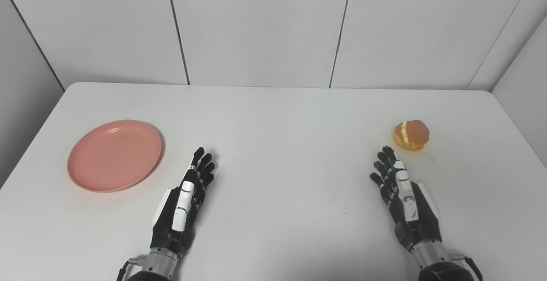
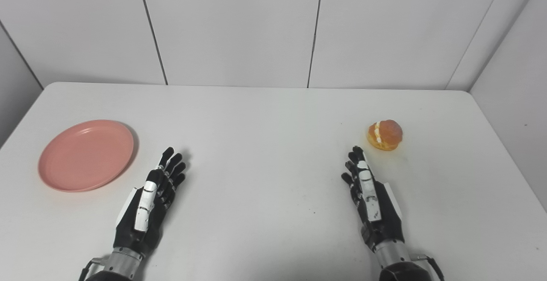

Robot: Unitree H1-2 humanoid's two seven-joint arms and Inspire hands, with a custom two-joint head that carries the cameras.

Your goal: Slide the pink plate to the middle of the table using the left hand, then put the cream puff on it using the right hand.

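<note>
White tabletop point(image 1: 273, 114) with rounded far corners, seen from above. A pink plate point(image 1: 114, 155) lies flat at about 9 o'clock, near the left edge, with nothing on it. A cream puff point(image 1: 411, 134) sits directly on the surface at about 3 o'clock, well apart from the plate.

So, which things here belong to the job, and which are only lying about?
Belong to the job:
- pink plate, empty, at the table's left
- cream puff, at the right
- left hand, open
- right hand, open

Only lying about:
- nothing else; only the white table itself and the wall panels behind
</note>
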